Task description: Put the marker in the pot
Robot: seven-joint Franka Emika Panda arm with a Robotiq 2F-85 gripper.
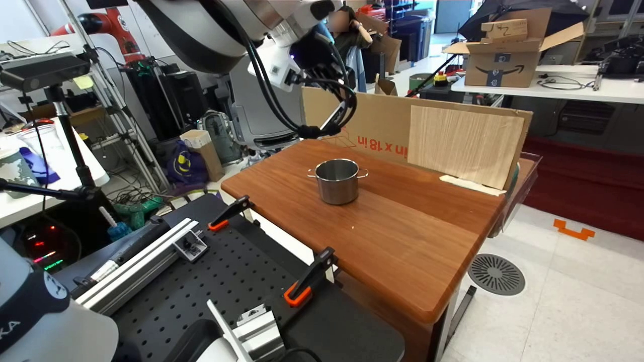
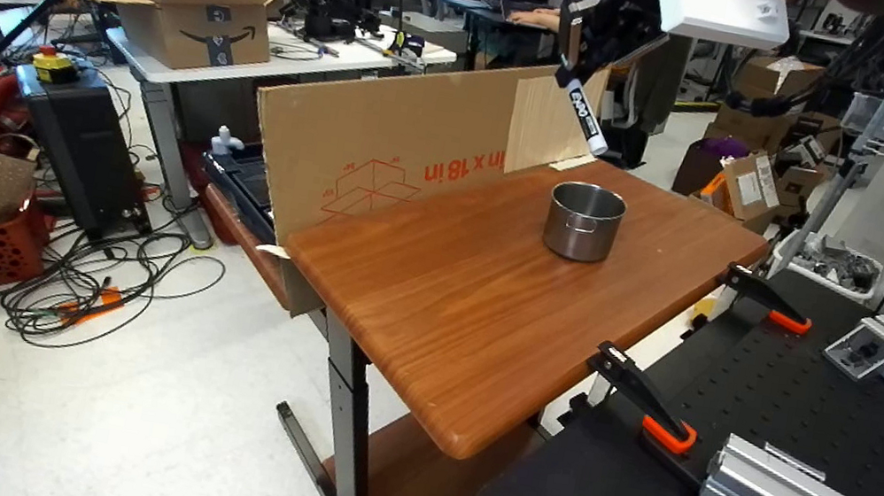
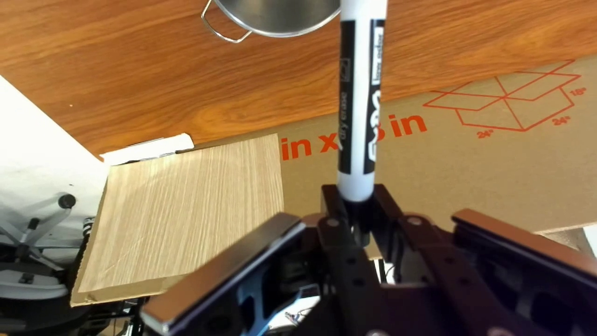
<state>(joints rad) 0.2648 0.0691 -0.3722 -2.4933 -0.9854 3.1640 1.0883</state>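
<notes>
The marker (image 2: pixel 584 117) is hanging higher than the pot (image 2: pixel 581 237), apart from its rim and slanting, with the white end pointing down and the dark end up in the gripper (image 3: pixel 357 200). The jaws are standing nearly together, parted only by the marker's thickness, and are pinching it at that dark end. In the wrist view the white barrel, with its black lettered bands, is running past one side of the pot's rim; I cannot tell whether the marker is lining up over the opening. The pot is standing upright on a brown wooden table (image 1: pixel 402 241), its two wire handles sticking out at the sides. Higher up than the pot, the robot arm (image 1: pixel 282 32) is carrying the gripper, black cables (image 1: pixel 309 131) looping below it. Beyond the pot, in both exterior views, a cardboard panel (image 2: pixel 369 146) is standing along the table's edge, and a light wood-grain sheet (image 1: pixel 465 146) is covering part of it. On the pot's opposite side from that panel, two black clamps (image 1: pixel 314 274) with orange ends are sitting along the edge of a black perforated board (image 1: pixel 236 271). Well past the pot, an open cardboard box (image 1: pixel 503 63) is sitting on a white table (image 1: pixel 619 93).
</notes>
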